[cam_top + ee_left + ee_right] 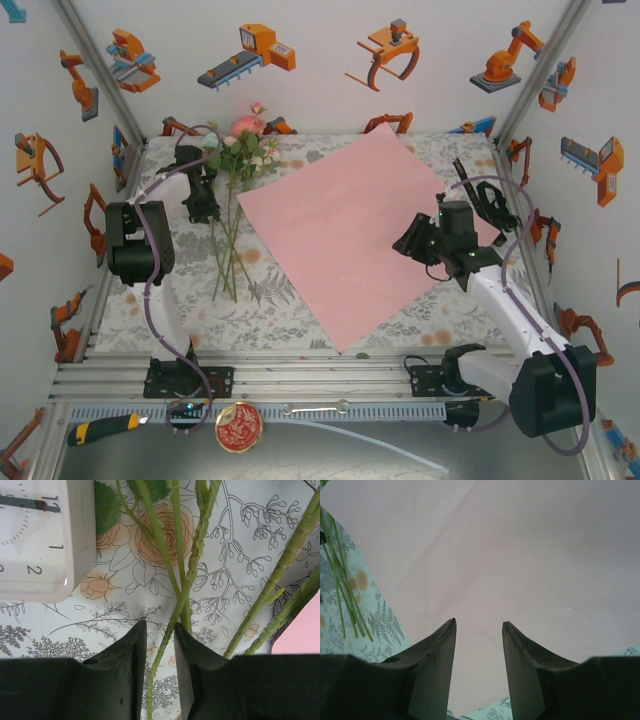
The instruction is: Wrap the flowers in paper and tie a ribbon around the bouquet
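The flowers (236,190) lie on the left of the table, pink and cream blooms at the far end, long green stems (186,582) pointing toward me. My left gripper (207,210) hovers at their left side; in the left wrist view it (157,627) stands open with one thin stem running between the fingers, a gap on its left. The paper (345,230) lies flat at mid-table, pink face up. Over its right part my right gripper (412,240) hangs open with nothing between its fingers (479,622). A narrow black strip (463,172), apparently the ribbon, lies at the far right.
A white box with a clock face (40,535) sits just left of the stems. The paper's corner (300,630) lies close to the right of the stems. Printed walls enclose the table on three sides. A yellow-handled tool (100,428) and a red round tin (238,428) rest below the arm bases.
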You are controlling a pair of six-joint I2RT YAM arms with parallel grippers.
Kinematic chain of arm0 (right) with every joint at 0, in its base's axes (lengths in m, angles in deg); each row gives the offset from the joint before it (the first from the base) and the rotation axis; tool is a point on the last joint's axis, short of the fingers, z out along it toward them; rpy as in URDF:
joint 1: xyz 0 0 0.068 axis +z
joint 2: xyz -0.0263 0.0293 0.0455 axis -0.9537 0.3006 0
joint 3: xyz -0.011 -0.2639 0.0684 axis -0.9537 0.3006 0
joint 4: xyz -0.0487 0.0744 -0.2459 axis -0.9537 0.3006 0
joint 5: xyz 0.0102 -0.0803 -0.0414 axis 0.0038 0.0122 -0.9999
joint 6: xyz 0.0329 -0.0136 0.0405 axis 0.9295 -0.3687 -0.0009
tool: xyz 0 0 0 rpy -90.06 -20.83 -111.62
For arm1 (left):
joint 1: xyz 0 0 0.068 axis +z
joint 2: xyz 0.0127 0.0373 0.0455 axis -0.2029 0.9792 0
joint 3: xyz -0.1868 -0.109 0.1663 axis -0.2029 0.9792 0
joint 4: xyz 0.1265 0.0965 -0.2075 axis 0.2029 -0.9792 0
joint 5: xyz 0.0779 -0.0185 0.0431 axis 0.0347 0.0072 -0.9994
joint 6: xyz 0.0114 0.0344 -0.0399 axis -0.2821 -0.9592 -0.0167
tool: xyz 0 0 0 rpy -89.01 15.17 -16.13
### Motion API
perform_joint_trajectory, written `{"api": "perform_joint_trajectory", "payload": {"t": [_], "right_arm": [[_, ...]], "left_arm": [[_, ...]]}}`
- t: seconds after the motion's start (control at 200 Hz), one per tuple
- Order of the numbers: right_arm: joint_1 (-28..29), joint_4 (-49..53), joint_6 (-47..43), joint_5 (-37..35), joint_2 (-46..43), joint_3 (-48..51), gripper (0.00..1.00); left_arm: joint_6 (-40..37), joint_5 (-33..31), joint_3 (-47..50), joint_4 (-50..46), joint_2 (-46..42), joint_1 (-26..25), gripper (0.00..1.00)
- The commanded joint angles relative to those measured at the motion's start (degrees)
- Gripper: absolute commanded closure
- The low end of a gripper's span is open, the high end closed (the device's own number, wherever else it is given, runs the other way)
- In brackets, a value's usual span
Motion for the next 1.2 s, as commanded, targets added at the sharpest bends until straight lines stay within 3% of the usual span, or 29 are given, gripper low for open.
{"api": "perform_joint_trajectory", "payload": {"t": [0.0,0.05,0.165,0.35,0.471,0.581,0.706,0.786,0.961,1.191], "right_arm": [[0.3,1.0,1.1,-0.1,-0.9,-1.5,0.57],[0.3,1.1,1.2,0.1,-1.0,-1.8,0.57],[0.3,1.6,1.7,0.3,-1.8,-2.4,0.57],[0.3,2.2,2.4,0.6,-4.6,-2.3,0.57],[0.3,2.9,2.5,-0.1,-6.4,-2.4,0.57],[0.3,3.5,2.6,-2.8,-8.5,-2.1,0.56],[0.3,3.4,2.3,-5.6,-10.0,-1.3,0.55],[0.3,2.8,2.3,-5.6,-10.4,-0.8,0.54],[0.3,2.6,1.6,-2.8,-9.9,-0.8,0.47],[0.3,1.5,0.0,0.3,-9.4,-0.1,0.40]], "left_arm": [[-2.1,1.9,0.2,-2.7,-0.1,0.2,0.69],[-2.1,1.9,-1.0,-3.8,0.8,0.3,0.72],[-2.0,1.4,-1.9,-4.8,1.4,0.4,0.88],[-1.8,-3.2,0.6,-3.1,-7.3,0.2,1.00],[-2.6,-6.1,2.7,-1.6,-17.0,-1.5,1.00],[-4.9,-9.6,4.9,3.1,-26.9,-6.6,1.00],[-1.1,-2.3,5.2,11.4,-31.6,-12.8,1.00],[3.1,5.8,2.6,16.2,-28.6,-16.6,1.00],[6.3,11.5,-12.6,15.0,-12.9,-25.5,1.00],[4.0,9.9,-33.3,6.1,7.8,-31.9,1.00]]}}
